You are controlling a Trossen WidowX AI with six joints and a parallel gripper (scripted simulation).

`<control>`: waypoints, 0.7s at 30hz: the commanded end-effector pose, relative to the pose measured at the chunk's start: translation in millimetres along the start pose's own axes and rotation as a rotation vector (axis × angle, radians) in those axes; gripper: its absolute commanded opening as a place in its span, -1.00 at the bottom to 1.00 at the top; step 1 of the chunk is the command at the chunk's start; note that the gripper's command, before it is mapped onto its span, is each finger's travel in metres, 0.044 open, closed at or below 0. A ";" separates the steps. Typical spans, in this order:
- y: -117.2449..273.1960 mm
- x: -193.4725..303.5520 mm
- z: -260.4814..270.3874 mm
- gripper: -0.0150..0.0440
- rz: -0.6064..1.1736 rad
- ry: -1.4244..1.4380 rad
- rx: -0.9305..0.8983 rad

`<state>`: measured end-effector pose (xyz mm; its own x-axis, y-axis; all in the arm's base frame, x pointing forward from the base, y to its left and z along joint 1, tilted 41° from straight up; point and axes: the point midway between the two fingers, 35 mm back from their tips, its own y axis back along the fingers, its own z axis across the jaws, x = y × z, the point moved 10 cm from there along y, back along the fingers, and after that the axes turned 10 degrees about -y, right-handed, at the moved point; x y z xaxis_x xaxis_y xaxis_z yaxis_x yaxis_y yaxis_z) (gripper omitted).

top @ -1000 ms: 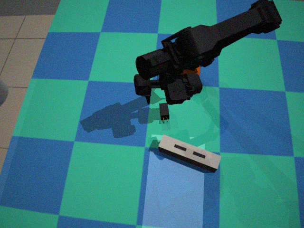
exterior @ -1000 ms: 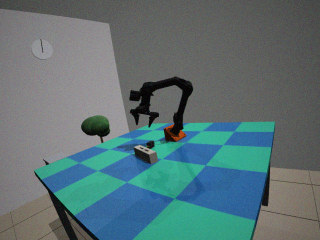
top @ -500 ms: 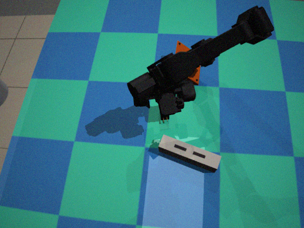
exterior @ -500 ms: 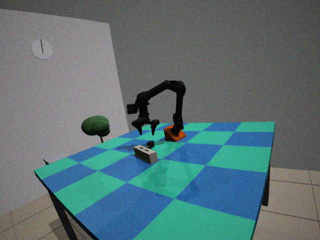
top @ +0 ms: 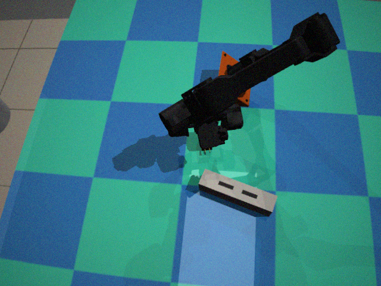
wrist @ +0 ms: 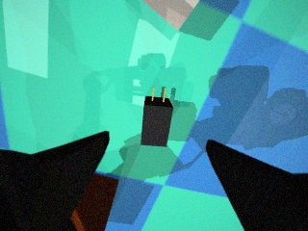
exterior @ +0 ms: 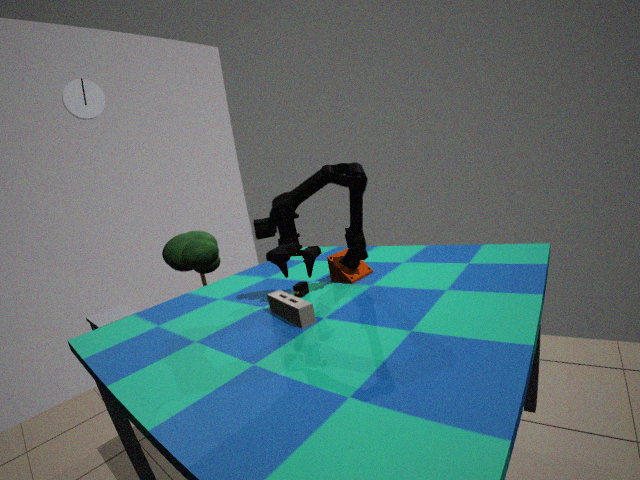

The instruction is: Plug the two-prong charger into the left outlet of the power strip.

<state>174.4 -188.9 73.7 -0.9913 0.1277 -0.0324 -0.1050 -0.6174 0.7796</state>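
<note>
The black two-prong charger [exterior: 300,288] [wrist: 157,125] [top: 205,151] lies on the table, its gold prongs pointing toward the power strip side. In the top view its body is mostly hidden under the arm. My gripper [exterior: 298,276] [wrist: 159,140] is open and empty, pointing down above the charger. In the wrist view the charger appears between the spread fingertips, slightly ahead of them. The pale power strip [top: 237,189] [exterior: 291,306] [wrist: 174,11] rests on the table beyond the prongs, its two dark outlet slots facing up. Only its corner shows in the wrist view.
The orange arm base [top: 225,62] [exterior: 337,271] stands behind the charger, on the side away from the strip. The checkered table [top: 132,212] [exterior: 465,413] carries arm shadows and bright reflections. A green tree-like plant [exterior: 191,251] stands beyond the table's left edge.
</note>
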 end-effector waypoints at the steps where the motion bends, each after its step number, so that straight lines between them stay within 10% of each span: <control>1: -6.6 1.2 0.9 1.00 0.002 -0.006 -0.008; 21: -33.8 -1.5 1.0 1.00 0.001 -0.006 -0.008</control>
<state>179.9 -171.2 52.8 -0.9912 0.1275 -0.0350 -0.1067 -0.6160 0.7805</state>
